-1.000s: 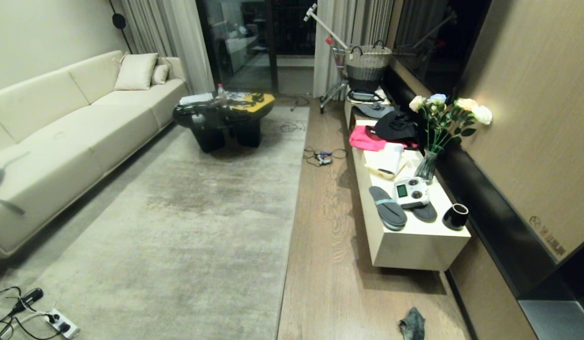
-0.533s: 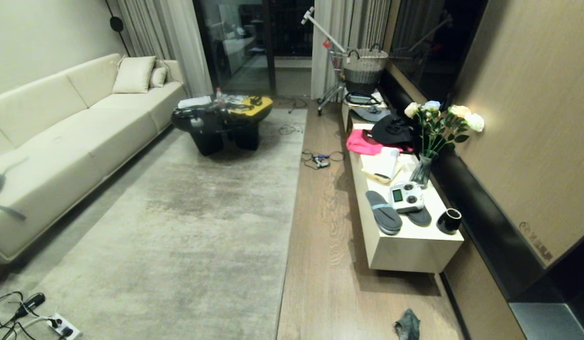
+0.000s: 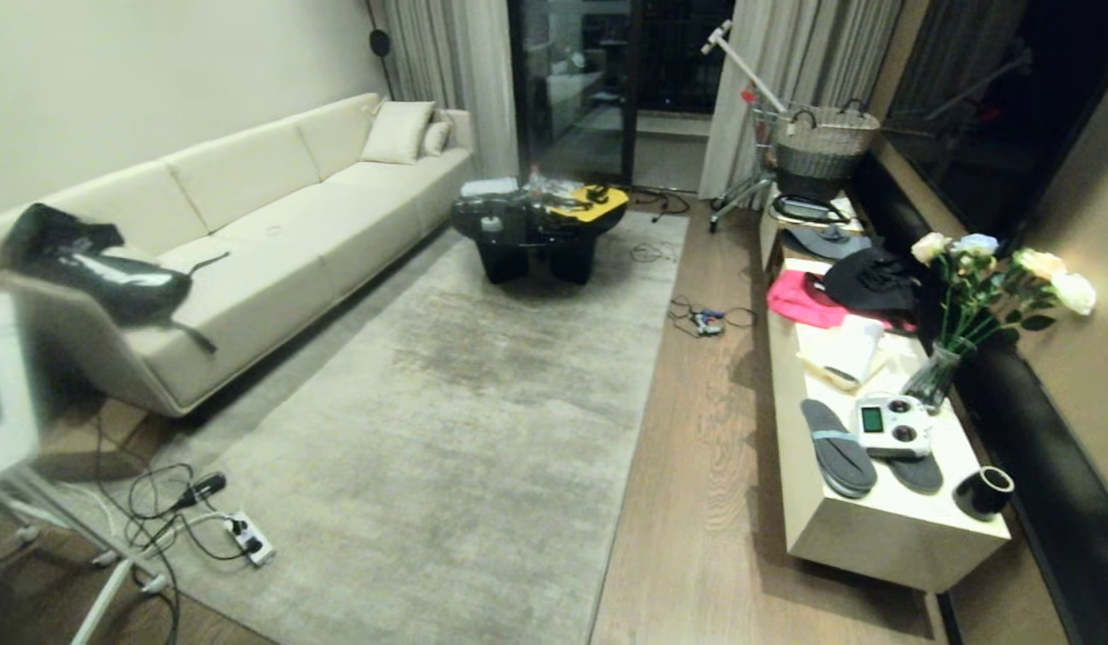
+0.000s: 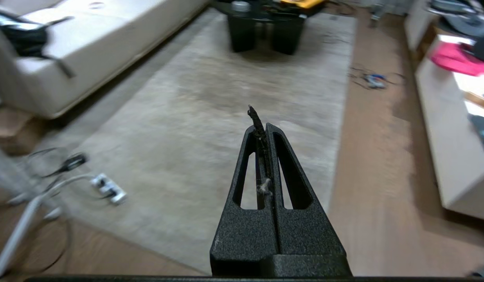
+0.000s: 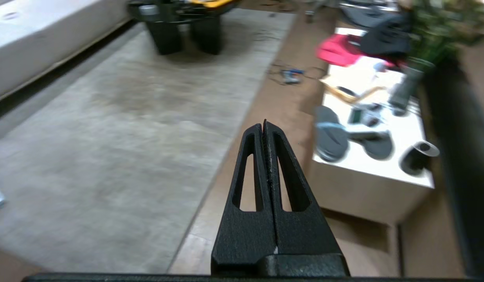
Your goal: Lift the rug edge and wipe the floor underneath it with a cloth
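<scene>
Rug edge (image 5: pixel 226 145), the straight border of the pale grey-beige mottled rug, runs beneath and just ahead of my empty, pinched-together right hand (image 5: pixel 264 126); my left hand (image 4: pixel 261 125) likewise closed.

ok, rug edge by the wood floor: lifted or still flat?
Flat. The rug edge lies straight on the floor, no fold or raised corner; neither tool is near it.

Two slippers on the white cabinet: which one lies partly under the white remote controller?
The slipper nearer the black cup; the remote controller covers its far end. The other slipper, with a pale strap, lies uncovered beside the controller.
</scene>
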